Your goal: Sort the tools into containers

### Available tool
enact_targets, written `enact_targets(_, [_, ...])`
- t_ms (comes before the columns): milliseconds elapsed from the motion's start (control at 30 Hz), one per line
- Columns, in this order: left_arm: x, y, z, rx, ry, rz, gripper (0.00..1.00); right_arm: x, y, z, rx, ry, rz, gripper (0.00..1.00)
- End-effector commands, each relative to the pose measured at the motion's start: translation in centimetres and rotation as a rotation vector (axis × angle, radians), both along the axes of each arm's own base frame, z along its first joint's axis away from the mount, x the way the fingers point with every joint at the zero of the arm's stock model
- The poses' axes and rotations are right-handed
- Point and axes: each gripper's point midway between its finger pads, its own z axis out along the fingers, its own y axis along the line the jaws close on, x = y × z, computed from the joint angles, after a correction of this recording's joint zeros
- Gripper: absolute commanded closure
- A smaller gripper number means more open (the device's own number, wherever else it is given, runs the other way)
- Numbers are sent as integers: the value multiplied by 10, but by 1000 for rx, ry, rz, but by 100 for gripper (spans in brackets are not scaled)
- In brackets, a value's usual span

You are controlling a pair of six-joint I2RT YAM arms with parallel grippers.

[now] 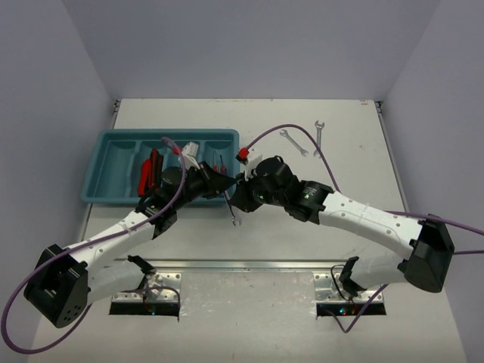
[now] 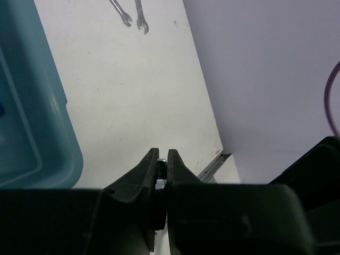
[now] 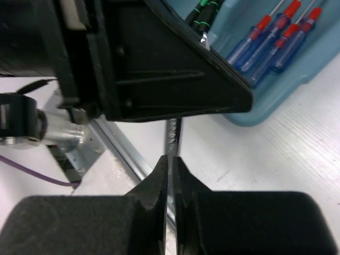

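Observation:
A silver wrench (image 1: 231,207) hangs above the table just off the tray's front right corner, held between both grippers. My right gripper (image 1: 240,193) is shut on its shaft (image 3: 172,135), which runs up out of the narrow slit between the jaws (image 3: 171,162). My left gripper (image 1: 225,186) is closed on the wrench's other end; a sliver of metal (image 2: 159,184) shows between its nearly touching jaws (image 2: 163,158). The teal tray (image 1: 113,137) holds red-handled pliers (image 1: 149,172), blue and red screwdrivers (image 3: 265,42) and black-and-green screwdrivers (image 3: 204,13). Two more wrenches (image 1: 293,142) (image 1: 318,136) lie on the table at the back right.
The tray's rim (image 2: 58,122) is close on the left of the left wrist view, with the two loose wrenches (image 2: 133,15) far ahead. A metal rail (image 1: 249,265) runs along the near table edge. A purple cable (image 1: 302,132) loops above the right arm.

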Motion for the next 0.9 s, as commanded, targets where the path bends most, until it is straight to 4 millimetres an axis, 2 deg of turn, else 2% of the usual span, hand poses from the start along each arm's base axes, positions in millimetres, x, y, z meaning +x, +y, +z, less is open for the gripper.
enact_targets(0, [1,-6,31,-22,-89,-31,100,14,16,48,126,-81,-40,83])
enact_targets(33, [1,-5,29,-1,-81,-30,100,16,13,47,120,-88,-57,68])
enact_targets(67, [7,-2,36,27,-100,-11,100,17,9,47,115,-94,-71,33])
enact_targets(100, [11,2,39,58,-110,6,100,17,4,46,107,-101,-86,7])
enact_targets(133, [14,7,34,93,-100,20,100,19,-2,44,91,-108,-106,3])
enact_targets(167, [20,14,34,124,-90,41,100,23,-10,42,72,-125,-144,1])
enact_targets(233, [43,40,36,195,-67,113,100,34,-36,38,28,-152,-236,1])
enact_targets(300, [58,63,28,306,-22,156,100,41,-63,32,-8,-156,-308,1])
enact_targets(333, [77,92,24,385,13,237,100,45,-81,25,-24,-149,-350,1])
enact_targets(367, [94,126,20,515,72,328,100,53,-104,29,-11,-154,-408,1])
enact_targets(433, [112,176,23,699,108,491,100,53,-131,22,6,-141,-446,1])
enact_targets(467, [120,197,30,768,132,550,100,60,-148,18,4,-136,-492,1])
enact_targets(500, [124,230,35,853,151,638,100,58,-156,8,-7,-125,-499,1])
enact_targets(533, [124,271,44,952,182,795,100,57,-162,5,-13,-132,-502,1])
enact_targets(567, [125,298,52,994,199,884,100,57,-167,5,-15,-138,-507,1])
enact_targets(633, [130,326,59,1057,201,959,100,54,-169,2,-19,-133,-500,1])
enact_targets(667, [132,350,62,1097,213,1022,100,51,-166,0,-12,-123,-480,1])
enact_targets(800, [139,415,50,1221,316,1185,100,48,-159,-3,-5,-106,-440,1])
enact_targets(867, [137,443,44,1214,368,1271,100,46,-155,-12,-4,-76,-427,1])
